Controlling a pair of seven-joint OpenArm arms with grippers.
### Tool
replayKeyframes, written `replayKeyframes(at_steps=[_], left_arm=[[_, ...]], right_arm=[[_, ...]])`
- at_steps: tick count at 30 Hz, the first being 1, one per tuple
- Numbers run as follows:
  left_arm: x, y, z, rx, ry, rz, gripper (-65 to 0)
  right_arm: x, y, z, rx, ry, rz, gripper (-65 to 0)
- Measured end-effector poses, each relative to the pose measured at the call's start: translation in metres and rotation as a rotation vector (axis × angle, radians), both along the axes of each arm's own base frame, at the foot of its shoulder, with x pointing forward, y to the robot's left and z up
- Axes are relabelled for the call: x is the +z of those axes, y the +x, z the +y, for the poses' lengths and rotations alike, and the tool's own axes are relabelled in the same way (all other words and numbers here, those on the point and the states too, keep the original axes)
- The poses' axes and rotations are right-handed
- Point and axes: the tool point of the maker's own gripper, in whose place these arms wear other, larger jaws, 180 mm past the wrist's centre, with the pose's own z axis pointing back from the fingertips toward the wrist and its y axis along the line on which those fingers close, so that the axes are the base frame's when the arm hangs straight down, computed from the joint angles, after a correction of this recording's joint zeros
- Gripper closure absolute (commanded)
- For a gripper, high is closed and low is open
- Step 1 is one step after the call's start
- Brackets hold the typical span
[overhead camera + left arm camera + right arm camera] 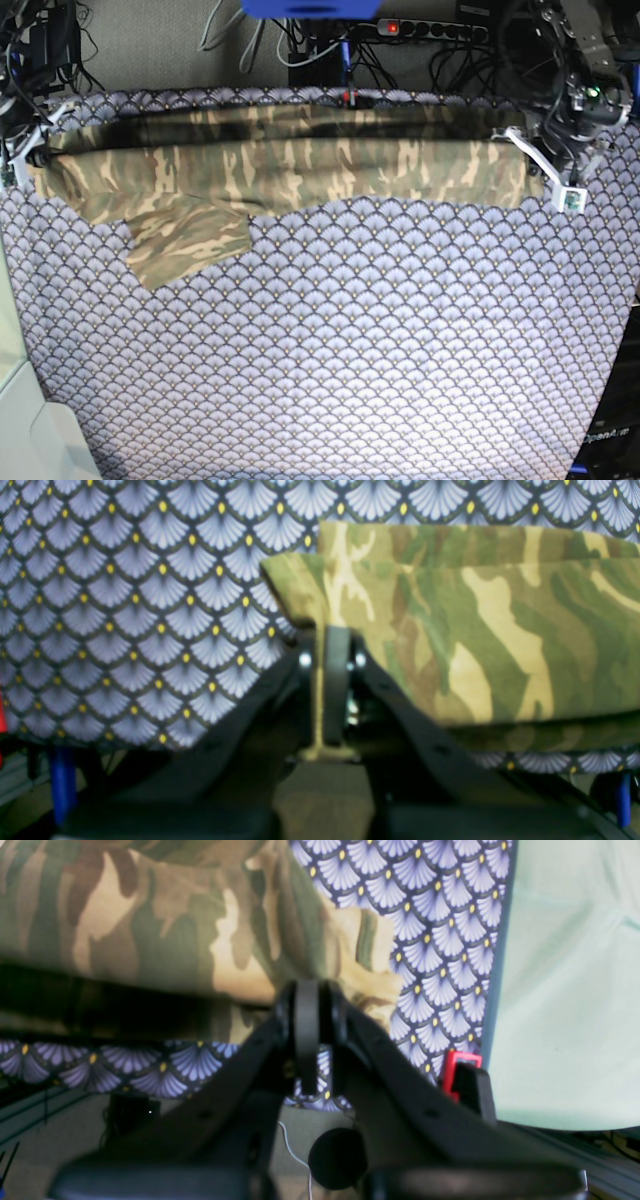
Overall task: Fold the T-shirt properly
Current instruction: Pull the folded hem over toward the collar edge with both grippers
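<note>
Both wrist views blurred; T-shirt (480, 630) cut off at frame edge; lower fold shadowed.

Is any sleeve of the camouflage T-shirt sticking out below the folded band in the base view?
Yes: one sleeve juts out below the T-shirt band onto the patterned cloth.
</note>
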Motion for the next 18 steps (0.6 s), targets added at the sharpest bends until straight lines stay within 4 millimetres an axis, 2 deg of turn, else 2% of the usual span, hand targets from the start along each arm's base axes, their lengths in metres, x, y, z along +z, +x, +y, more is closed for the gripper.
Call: replayKeyframes(at_steps=[2,6,8,12,18], left_arm=[[-0.008,-0.004,-0.001,0.003,-0.010,0.025,-6.0],[-0.018,-0.006,-0.011,-0.031,-0.022,0.056,-23.9],[-0.018,-0.007,-0.014,-0.037,-0.029,0.053,-30.7],[-0.023,-0.012,-0.025,-0.069,-0.032,0.075,-32.5],[-0.022,-0.010,-0.025,-0.071,-0.032,0.069,-32.5]], right_arm=[[0.000,0.000,0.000,0.000,0.000,0.000,-0.3],[0.000,0.000,0.000,-0.001,0.000,0.001,-0.4],[0.000,0.000,0.000,-0.001,0.000,0.001,-0.4],[0.000,0.000,0.000,-0.001,0.000,0.001,-0.9],[-0.009,-0.012,-0.005,-0.023,-0.014,0.085,-13.8]])
